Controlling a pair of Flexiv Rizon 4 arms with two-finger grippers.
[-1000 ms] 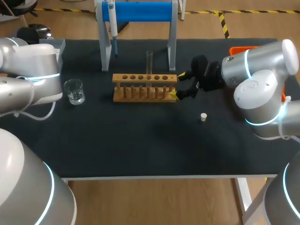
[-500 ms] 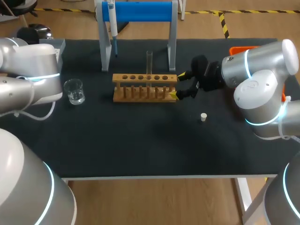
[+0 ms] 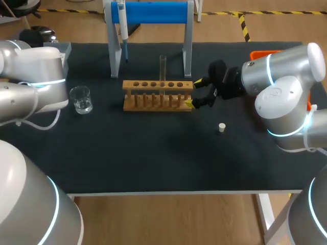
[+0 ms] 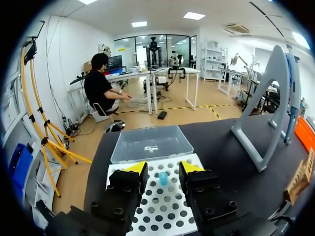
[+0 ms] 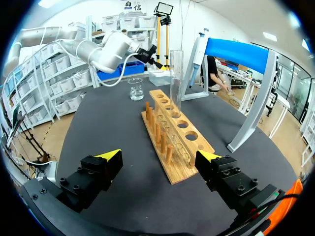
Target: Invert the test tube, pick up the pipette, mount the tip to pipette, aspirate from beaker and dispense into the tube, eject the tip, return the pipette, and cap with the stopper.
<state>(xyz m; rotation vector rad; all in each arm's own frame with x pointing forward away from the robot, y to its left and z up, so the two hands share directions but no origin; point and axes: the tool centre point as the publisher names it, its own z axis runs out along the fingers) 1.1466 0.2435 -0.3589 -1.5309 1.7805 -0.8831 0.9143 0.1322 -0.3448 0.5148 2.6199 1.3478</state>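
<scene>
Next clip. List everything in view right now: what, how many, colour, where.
table: one, black top
rack: one, wooden, mid-table
test tube: one, clear, standing in the rack
stand: one, blue bar, grey legs, behind the rack
pipette: one, white and blue, hanging on the stand
beaker: one, clear, left of the rack
stopper: one, white, right of the rack
tip tray: one, white, under the left gripper
tip: one, blue, in the tray
clear box: one, ahead of the tray
orange thing: one, far right, mostly hidden
left gripper: open, tip untouched between its fingers
right gripper: open, at the rack's right end
</scene>
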